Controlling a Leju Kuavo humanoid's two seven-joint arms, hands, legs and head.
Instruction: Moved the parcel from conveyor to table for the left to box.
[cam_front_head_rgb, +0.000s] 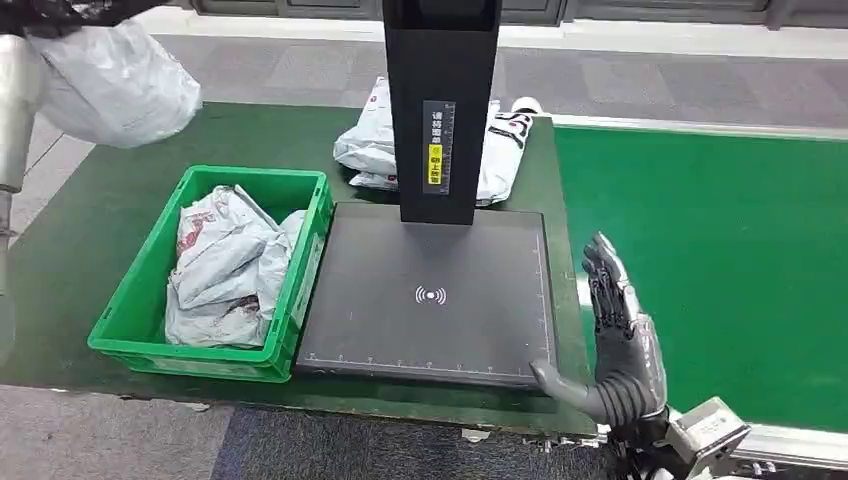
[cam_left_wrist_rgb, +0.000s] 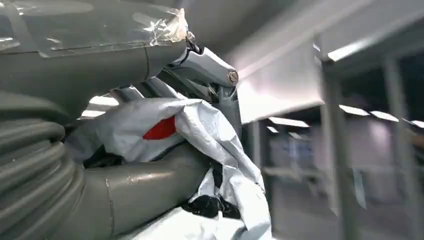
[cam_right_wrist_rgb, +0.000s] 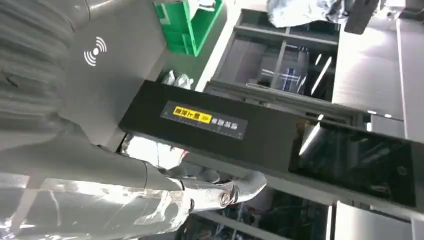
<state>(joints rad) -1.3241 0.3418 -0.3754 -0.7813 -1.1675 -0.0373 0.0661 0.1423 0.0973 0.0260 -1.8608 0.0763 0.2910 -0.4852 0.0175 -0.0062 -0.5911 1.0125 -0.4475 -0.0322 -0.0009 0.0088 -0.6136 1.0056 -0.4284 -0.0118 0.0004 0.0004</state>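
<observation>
Left hand (cam_left_wrist_rgb: 125, 165) held the grey parcel (cam_front_head_rgb: 120, 85) raised at upper left of the head view, fingers clamped on it. Right hand (cam_front_head_rgb: 620, 340) at lower right beside the scanner pad (cam_front_head_rgb: 430, 295), fingers spread, holding nothing.

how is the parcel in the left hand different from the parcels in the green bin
The held parcel is lifted above the table, gripped by the left hand; the parcels in the green bin lie at rest in a heap inside the green bin. The held parcel is a single bag; the bin holds several, piled together. Both are crumpled grey-white plastic mailer bags with red markings.
</observation>
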